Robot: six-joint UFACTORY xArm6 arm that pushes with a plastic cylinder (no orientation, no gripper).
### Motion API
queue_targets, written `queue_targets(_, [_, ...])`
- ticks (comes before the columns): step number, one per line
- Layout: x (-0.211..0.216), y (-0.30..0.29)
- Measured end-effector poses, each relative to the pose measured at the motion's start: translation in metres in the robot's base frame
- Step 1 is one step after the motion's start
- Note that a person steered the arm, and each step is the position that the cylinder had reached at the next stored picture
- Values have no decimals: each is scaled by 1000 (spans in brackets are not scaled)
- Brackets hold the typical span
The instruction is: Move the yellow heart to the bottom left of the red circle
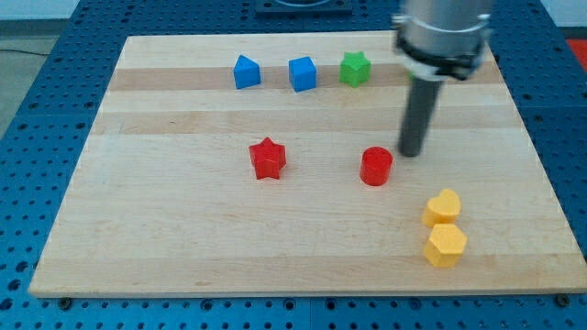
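The yellow heart [442, 207] lies on the wooden board at the view's lower right, right and below the red circle [376, 167]. It touches the yellow hexagon [446, 246] just below it. My tip [410, 152] rests on the board just right of the red circle and slightly above it, a small gap apart. The tip is well above the yellow heart.
A red star [268, 158] lies left of the red circle. Along the view's top stand a blue house-shaped block [246, 71], a blue cube [302, 73] and a green star [355, 69]. The wooden board [183, 238] ends near the yellow blocks at the bottom.
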State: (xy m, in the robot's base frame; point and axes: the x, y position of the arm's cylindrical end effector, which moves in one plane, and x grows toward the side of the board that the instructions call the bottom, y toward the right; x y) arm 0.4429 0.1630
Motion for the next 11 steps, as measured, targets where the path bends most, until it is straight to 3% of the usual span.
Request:
queue_targets(1, [34, 73])
queue_targets(2, [64, 104])
queue_targets(3, [115, 60])
queue_targets(4, [93, -14])
queue_targets(5, [62, -32])
queue_targets(6, [79, -60])
queue_targets(7, [91, -35])
queue_targets(8, [115, -107])
queue_targets(9, [101, -139])
queue_targets(10, [122, -93])
queue_targets(11, [111, -49])
